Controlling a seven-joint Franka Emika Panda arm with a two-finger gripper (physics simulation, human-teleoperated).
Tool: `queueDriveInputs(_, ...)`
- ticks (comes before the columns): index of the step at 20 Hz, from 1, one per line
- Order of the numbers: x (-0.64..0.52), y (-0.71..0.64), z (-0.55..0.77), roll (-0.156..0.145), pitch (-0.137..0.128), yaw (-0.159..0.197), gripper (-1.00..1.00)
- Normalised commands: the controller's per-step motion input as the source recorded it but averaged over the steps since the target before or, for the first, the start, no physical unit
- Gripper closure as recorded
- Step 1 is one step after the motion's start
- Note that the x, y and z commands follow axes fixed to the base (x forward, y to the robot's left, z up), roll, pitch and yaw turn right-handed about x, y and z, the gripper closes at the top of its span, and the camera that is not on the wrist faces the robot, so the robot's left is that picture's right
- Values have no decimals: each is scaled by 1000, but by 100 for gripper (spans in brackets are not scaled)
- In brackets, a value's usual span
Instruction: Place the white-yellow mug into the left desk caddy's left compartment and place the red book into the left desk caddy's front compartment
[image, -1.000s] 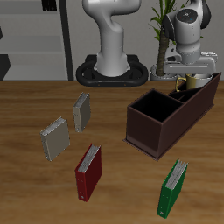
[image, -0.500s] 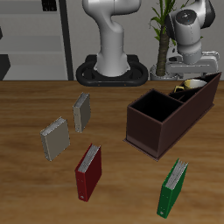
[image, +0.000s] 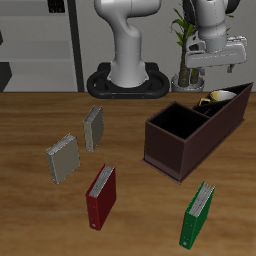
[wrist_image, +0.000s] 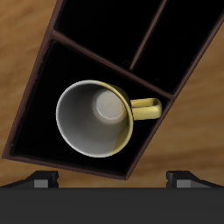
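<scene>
Mug delivered, book was next.
Small cream-white mug with yellow handle (wrist_image: 96, 118) sat inside the dark maroon caddy (image: 180, 152); the tool (image: 217, 60) hung wide above, empty; the thin dark-red book (image: 100, 195) needed gripping.

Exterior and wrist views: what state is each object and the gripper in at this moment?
white-yellow mug: upright inside the left desk caddy, released.
red book: on the table, not yet moved.
gripper: open, empty, above the caddy.
green book: on the table.
</scene>
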Motion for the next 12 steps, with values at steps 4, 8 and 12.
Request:
queueDriveInputs(4, 491, -905, 533, -232, -80, 82, -100)
queueDriveInputs(8, 398, -663, 297, -165, -34, 80, -100)
queueDriveInputs(12, 430, -672, 209, -133, 2, 97, -100)
